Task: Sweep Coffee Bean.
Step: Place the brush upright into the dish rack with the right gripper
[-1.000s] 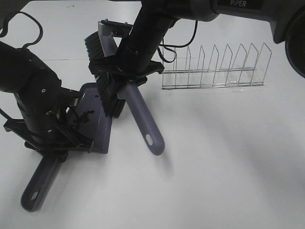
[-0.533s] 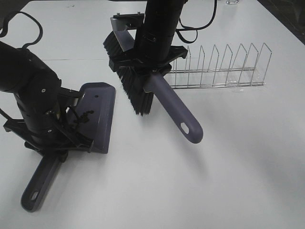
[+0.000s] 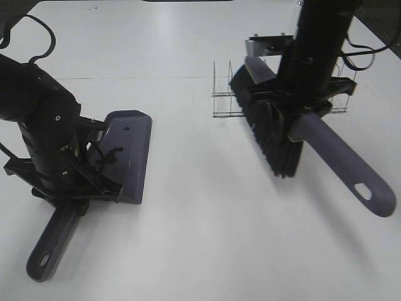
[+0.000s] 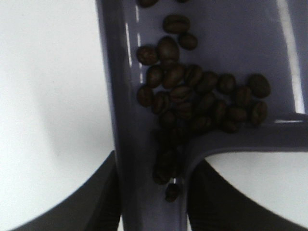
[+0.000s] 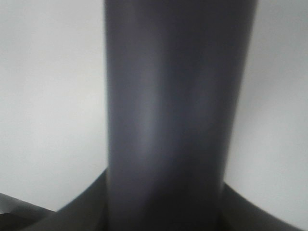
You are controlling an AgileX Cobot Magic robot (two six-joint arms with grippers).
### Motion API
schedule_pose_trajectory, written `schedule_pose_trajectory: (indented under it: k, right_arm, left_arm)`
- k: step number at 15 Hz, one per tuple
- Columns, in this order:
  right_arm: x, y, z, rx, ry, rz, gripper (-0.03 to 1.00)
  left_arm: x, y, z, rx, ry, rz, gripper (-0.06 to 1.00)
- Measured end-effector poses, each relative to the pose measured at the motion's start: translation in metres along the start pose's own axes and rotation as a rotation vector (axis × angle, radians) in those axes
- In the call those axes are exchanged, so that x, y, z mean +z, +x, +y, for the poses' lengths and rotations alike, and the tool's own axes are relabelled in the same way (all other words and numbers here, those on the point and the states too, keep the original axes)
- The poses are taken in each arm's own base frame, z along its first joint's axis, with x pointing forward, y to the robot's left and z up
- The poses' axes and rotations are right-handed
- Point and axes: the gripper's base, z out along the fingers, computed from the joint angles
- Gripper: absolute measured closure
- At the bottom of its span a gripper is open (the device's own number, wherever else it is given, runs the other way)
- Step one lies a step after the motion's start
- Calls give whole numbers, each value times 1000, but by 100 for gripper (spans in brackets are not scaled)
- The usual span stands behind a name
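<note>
The purple-grey dustpan (image 3: 130,150) lies on the white table at the left, its handle (image 3: 49,243) pointing to the front. My left gripper (image 3: 70,193) is shut on the dustpan's neck. Coffee beans (image 3: 110,154) lie heaped in the pan; the left wrist view shows them (image 4: 192,98) piled on the dustpan (image 4: 231,43) against its back wall and in the handle channel. My right gripper (image 3: 302,111) is shut on the brush handle (image 3: 344,164) and holds the black bristles (image 3: 270,133) above the table at the right. The right wrist view shows only the brush handle (image 5: 168,96).
A wire dish rack (image 3: 220,95) stands at the back, right of centre, mostly hidden behind the right arm and brush. The white table (image 3: 200,238) spreads between dustpan and brush. The left arm's cables (image 3: 31,31) loop at the far left.
My right arm has carried the brush away from the dustpan's mouth, far to the right, in front of the wire rack. The left arm and dustpan have not moved.
</note>
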Motion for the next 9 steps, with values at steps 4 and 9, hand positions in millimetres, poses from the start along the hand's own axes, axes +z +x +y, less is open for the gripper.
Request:
schedule_pose_trajectory:
  k: [4,9]
  right_arm:
    - [20,14,-56,115,38,87,67]
    - [44,1,-74,135,43,134,67]
  left_arm:
    - [0,0,0,-1,-3,7,60]
    - [0,2,1,11,-9,19,60]
